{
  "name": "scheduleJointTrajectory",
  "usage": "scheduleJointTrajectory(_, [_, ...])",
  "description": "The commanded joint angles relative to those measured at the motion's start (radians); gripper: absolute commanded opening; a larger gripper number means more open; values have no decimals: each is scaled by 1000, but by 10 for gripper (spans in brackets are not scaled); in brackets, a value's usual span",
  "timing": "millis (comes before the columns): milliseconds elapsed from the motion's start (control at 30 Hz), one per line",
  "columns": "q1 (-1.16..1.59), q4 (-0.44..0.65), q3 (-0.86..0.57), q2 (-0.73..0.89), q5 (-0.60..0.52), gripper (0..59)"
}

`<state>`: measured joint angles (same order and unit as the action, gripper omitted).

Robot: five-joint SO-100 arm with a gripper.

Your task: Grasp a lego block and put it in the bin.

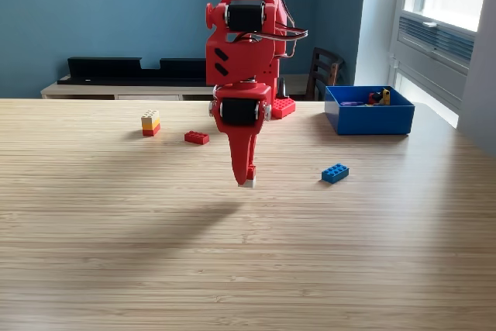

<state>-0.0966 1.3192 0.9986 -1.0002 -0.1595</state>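
My red gripper [246, 179] hangs point-down over the middle of the table, only a little above the wood. The jaws are closed together, and a small white lego block [247, 183] is pinched at their tips. On the wood lie a blue lego block [335, 173] to the exterior view's right of the gripper, a red block [197, 138] to its left, and a yellow-on-red stacked block [151, 122] further left. The blue bin [369, 119] stands at the back right, apart from the gripper, with a few small pieces inside.
A larger red block [283, 107] lies beside the arm's base [256, 75]. The wooden table [116, 253] stretches toward the camera. Behind it are a dark chair [324, 71] and a low sideboard [116, 89] against the blue wall.
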Motion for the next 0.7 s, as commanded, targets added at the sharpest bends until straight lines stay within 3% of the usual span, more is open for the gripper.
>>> scheduleJointTrajectory(33, [49,94,-75,-49,-26,0])
scheduleJointTrajectory(167, [115,225,-126,-118,-60,0])
scheduleJointTrajectory(467, [364,273,117,-474,-109,0])
scheduleJointTrajectory(700, [676,298,290,-652,-183,0])
